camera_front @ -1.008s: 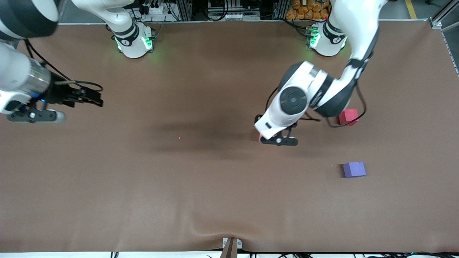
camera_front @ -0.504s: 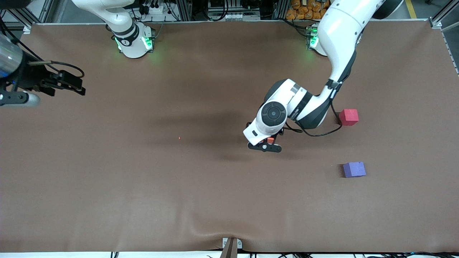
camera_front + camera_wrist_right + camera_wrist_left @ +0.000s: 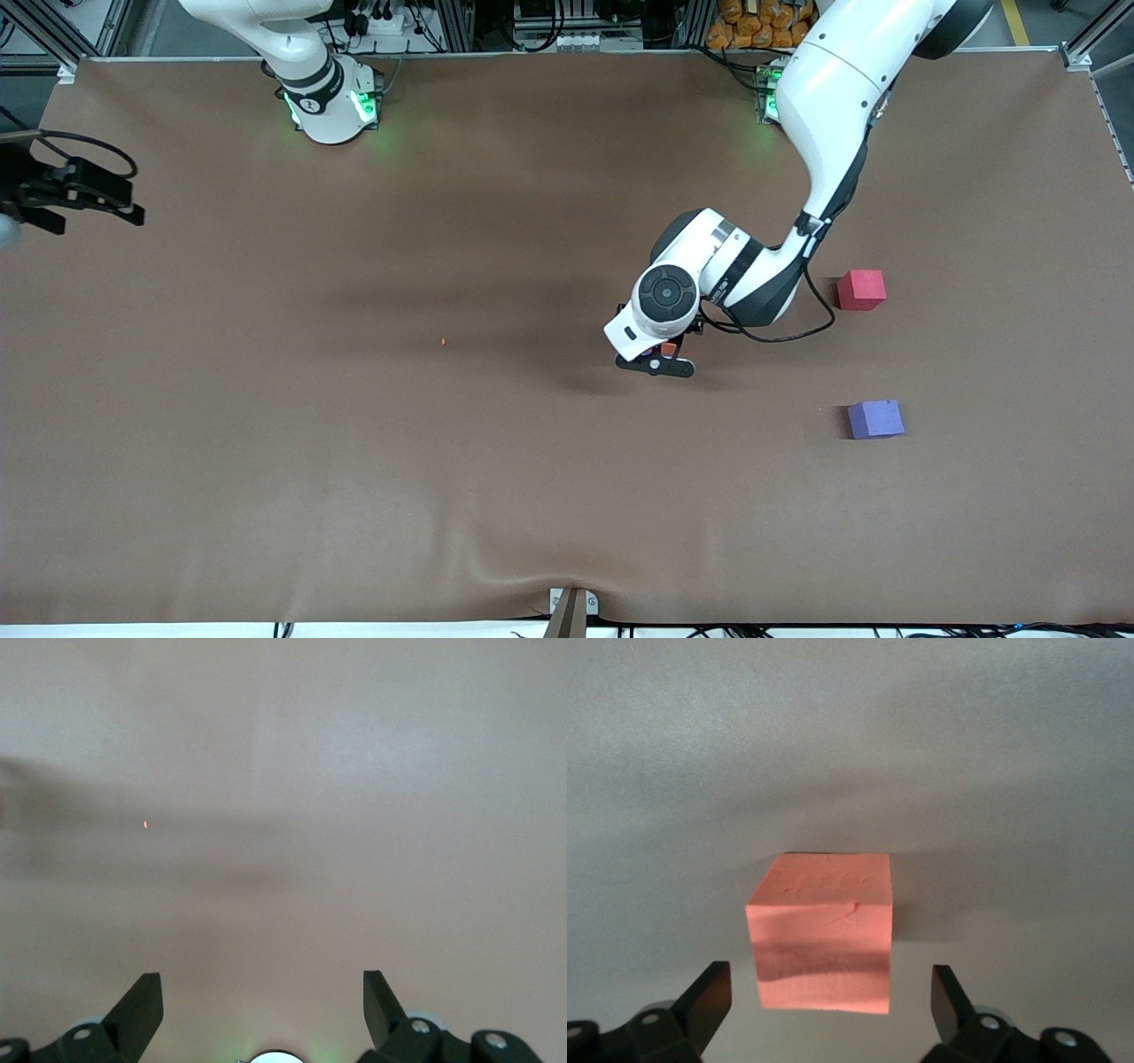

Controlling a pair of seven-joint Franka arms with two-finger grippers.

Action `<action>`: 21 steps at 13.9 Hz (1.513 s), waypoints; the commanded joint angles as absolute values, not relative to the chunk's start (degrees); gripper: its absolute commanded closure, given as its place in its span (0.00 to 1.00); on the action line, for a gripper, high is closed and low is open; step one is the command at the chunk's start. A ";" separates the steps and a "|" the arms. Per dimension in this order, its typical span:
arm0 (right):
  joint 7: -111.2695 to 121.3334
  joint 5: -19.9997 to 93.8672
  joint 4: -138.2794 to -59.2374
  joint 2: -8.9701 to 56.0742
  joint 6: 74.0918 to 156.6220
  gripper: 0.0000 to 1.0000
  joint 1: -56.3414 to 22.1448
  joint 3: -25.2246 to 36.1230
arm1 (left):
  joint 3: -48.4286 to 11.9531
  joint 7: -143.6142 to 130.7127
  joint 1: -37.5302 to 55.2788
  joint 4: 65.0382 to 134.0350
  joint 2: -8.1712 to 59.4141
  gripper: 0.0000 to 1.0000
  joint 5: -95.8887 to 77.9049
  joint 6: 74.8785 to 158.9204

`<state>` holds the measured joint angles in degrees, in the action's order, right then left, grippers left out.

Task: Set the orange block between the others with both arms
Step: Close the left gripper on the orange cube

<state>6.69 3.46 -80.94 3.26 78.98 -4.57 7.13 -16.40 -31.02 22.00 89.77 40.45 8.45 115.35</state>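
The orange block (image 3: 822, 930) sits on the brown table, and only a sliver of it (image 3: 668, 348) shows under the left wrist in the front view. My left gripper (image 3: 828, 996) is down over it and open, its fingers still above the block. The red-pink cube (image 3: 861, 290) and the purple cube (image 3: 875, 419) lie apart toward the left arm's end, the purple one nearer the front camera. My right gripper (image 3: 120, 197) hangs open and empty at the right arm's end of the table; in its wrist view the gripper (image 3: 261, 1001) sees only bare mat.
A tiny orange speck (image 3: 443, 340) lies on the mat near the middle. The mat has a wrinkle (image 3: 567, 571) at the edge nearest the front camera. The left arm's cable (image 3: 780, 335) loops low beside the red-pink cube.
The right arm has pulled back toward its end of the table. The left gripper has come down and is now open above the orange block.
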 commanded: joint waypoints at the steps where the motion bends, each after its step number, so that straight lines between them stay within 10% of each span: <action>1: 7.65 1.68 -81.47 2.64 78.49 0.00 -3.96 6.59 | -16.44 -33.13 21.80 90.88 40.43 0.05 9.93 116.72; 11: 7.56 1.32 -81.12 2.81 77.87 0.00 -4.48 6.33 | -16.17 -34.01 21.71 90.62 42.71 0.24 9.75 119.70; 16: 7.56 1.23 -81.04 3.16 77.96 0.00 -4.48 6.24 | -16.08 -33.93 21.36 90.62 42.80 0.52 9.93 119.97; 19: 7.56 1.49 -81.04 3.43 78.22 0.00 -4.31 6.24 | -16.17 -33.93 19.61 90.62 42.01 0.92 9.93 119.80; 21: 7.47 0.97 -81.04 3.78 78.48 0.00 -4.66 6.15 | -16.26 -33.75 17.85 91.14 39.39 0.96 9.76 118.92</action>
